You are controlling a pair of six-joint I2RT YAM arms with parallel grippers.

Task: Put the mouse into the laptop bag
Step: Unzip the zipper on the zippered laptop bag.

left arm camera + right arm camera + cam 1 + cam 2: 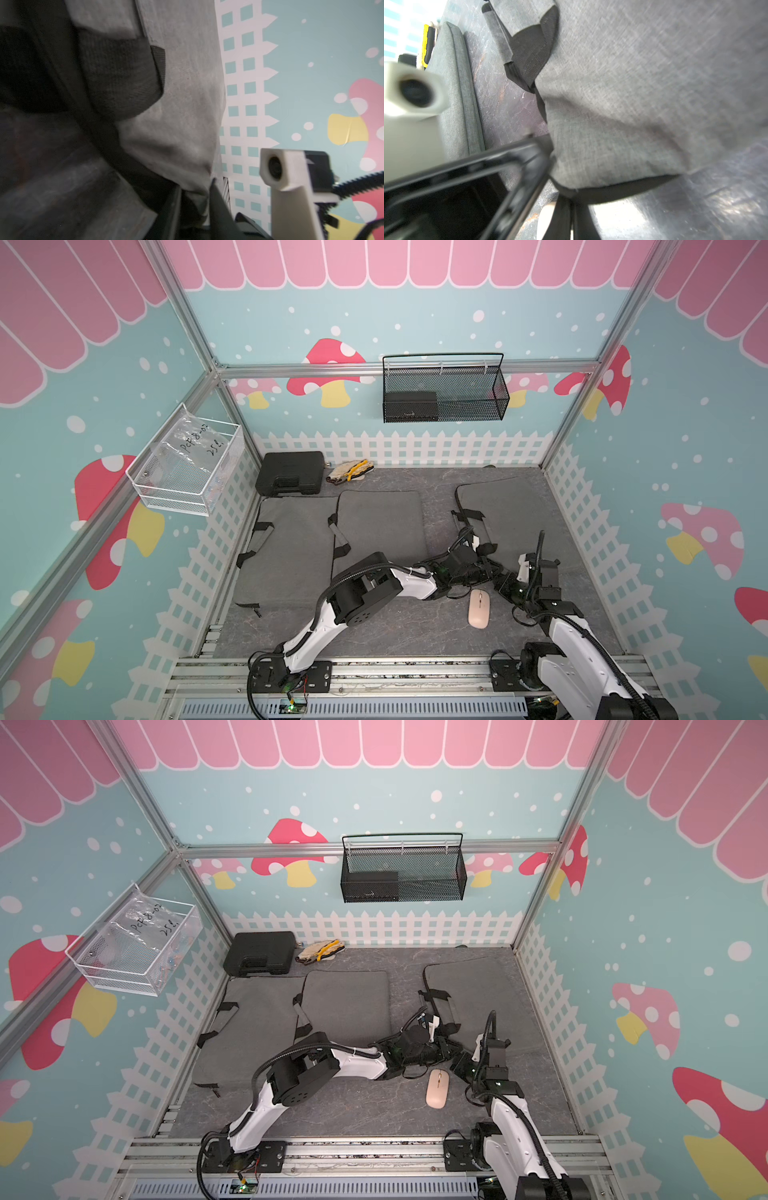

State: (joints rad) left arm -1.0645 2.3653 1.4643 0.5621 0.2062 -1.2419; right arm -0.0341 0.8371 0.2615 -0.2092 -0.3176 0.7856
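While the left gripper (480, 568) and right gripper (496, 574) meet at the rightmost grey laptop bag's (498, 510) near corner, both top views show the pink mouse (436, 1088) loose just in front of them, between the 2 arms, long axis front-to-back, about equally near each.

Left wrist: jaws closing on bag fabric.

Right wrist: jaws pressed together on the black-trimmed edge.

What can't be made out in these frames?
- Laptop bag opening: in both top views the arms cover its near corner; wrist views show only outer fabric.
- Left gripper and right gripper: top views, tips lost among dark overlapping wrist parts.
- Mouse: right wrist view, only a blurred pale sliver beside the gripper.
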